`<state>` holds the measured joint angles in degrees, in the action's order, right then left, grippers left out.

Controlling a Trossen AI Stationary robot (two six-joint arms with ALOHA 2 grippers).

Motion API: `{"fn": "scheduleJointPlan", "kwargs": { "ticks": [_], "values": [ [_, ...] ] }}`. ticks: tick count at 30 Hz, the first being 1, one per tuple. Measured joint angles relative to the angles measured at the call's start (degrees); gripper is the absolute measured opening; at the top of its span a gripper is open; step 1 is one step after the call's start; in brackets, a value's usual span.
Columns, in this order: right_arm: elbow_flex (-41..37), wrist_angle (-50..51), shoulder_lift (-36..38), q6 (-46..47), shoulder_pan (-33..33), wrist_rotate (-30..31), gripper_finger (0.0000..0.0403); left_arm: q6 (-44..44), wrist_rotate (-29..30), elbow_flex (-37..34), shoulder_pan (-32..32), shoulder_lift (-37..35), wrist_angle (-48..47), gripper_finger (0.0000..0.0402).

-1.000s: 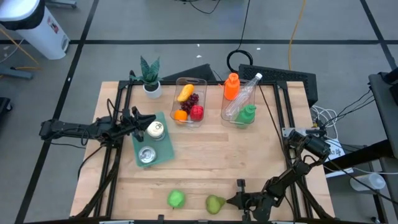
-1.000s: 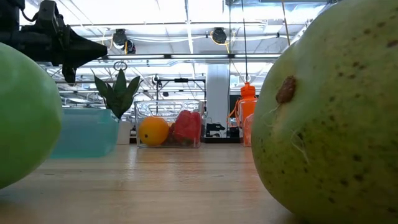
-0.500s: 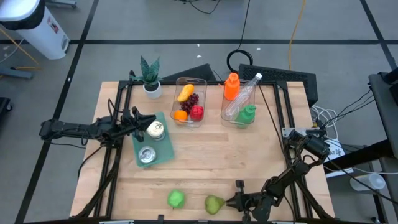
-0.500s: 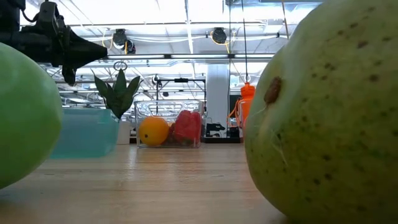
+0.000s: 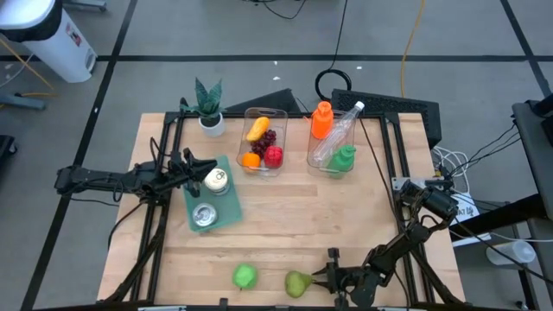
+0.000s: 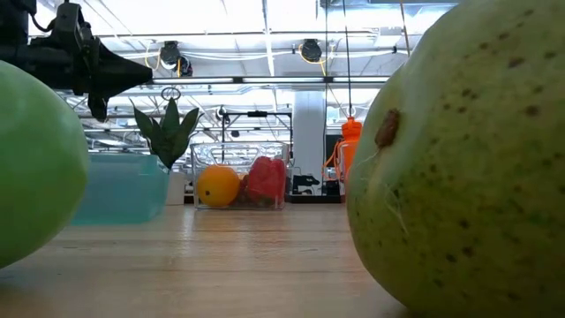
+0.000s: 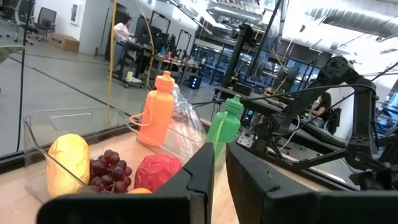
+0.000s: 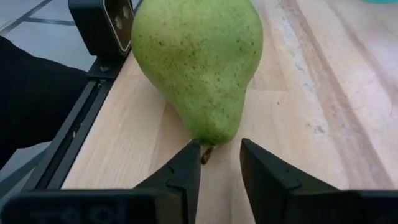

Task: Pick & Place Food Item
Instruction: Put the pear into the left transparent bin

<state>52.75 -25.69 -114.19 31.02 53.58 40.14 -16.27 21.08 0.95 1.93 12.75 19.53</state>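
Note:
A green pear [image 5: 298,282] lies on its side on the wooden table near the front edge, its stem end [image 8: 205,154] pointing toward my right gripper [image 5: 323,278]. That gripper is open and low over the table, with one finger on each side of the stem [image 8: 221,152]. A green apple [image 5: 245,276] rests on the table to the pear's left. In the low view the pear [image 6: 459,159] and the apple [image 6: 35,159] fill the foreground. My left gripper [image 5: 207,166] waits, shut, above the teal tray [image 5: 226,212] at the table's left. My right gripper reaches at a downward slant from the table's right toward the pear's narrow end. The stem [image 8: 204,155] stands right beside one fingertip [image 8: 191,155]; I cannot tell whether they touch. The pear lies on the table.
A clear bin [image 5: 278,115] of fruit and a second bin with bottles [image 5: 333,138] stand at the back. A potted plant [image 5: 208,104] is at the back left. Cans sit on the teal tray. Bare wood lies in the table's middle.
In the low view the pear has shifted a little toward the apple and turned slightly on the table, then come to rest.

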Motion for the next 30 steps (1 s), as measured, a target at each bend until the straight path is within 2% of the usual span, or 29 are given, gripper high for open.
{"fn": "scheduleJointPlan", "kwargs": {
  "ticks": [11,16,30],
  "values": [
    [0.0,-1.0,0.0,-1.6,-0.4,-1.8,0.0054,1.0,0.0,0.0,0.0,0.0,0.0,0.0050],
    [0.0,-1.1,0.0,-0.8,-1.0,-4.2,0.0050,1.0,0.0,0.0,0.0,0.0,0.0,0.0050],
    [0.0,-1.3,0.0,-0.7,-1.4,-4.2,0.0043,1.1,0.0,0.0,0.0,0.0,0.0,0.0050]
  ]
}}
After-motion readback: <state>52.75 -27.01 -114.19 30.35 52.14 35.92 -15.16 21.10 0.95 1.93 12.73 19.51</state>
